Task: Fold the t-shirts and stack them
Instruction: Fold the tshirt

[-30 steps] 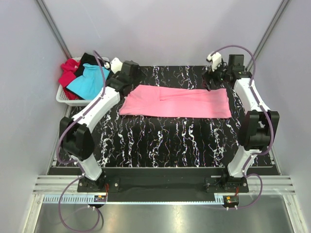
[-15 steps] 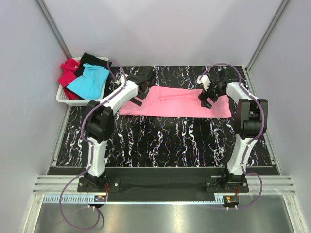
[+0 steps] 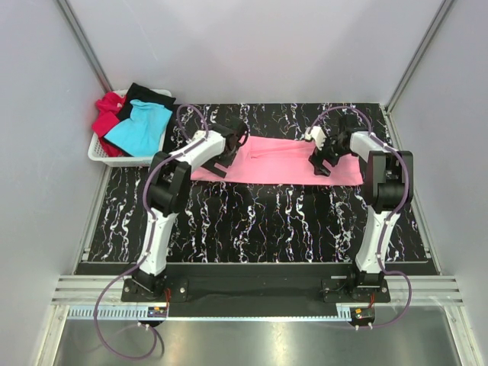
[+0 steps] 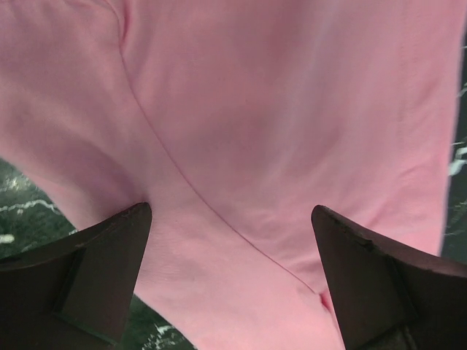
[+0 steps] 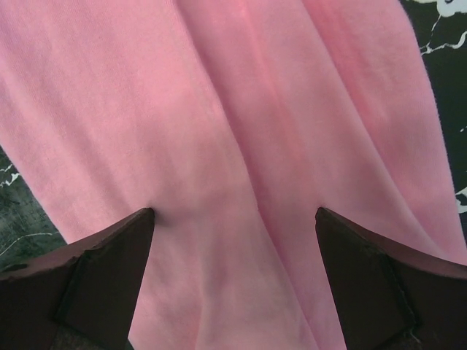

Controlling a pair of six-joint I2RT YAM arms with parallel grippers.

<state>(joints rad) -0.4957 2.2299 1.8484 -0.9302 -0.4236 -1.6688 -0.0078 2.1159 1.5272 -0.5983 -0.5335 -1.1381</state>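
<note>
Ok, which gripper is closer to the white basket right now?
Left. The left gripper is open over the pink t-shirt at its end nearest the basket; the right gripper is open over the opposite end, farther away.

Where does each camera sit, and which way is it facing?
Top external: high behind the robot, looking down on the table, pink shirt and basket; left arm and right arm show.
Left wrist: on the left arm, looking down close at the shirt's left part; open jaws show.
Right wrist: same over the right part, open jaws showing.
Shared: all see the pink shirt.
</note>
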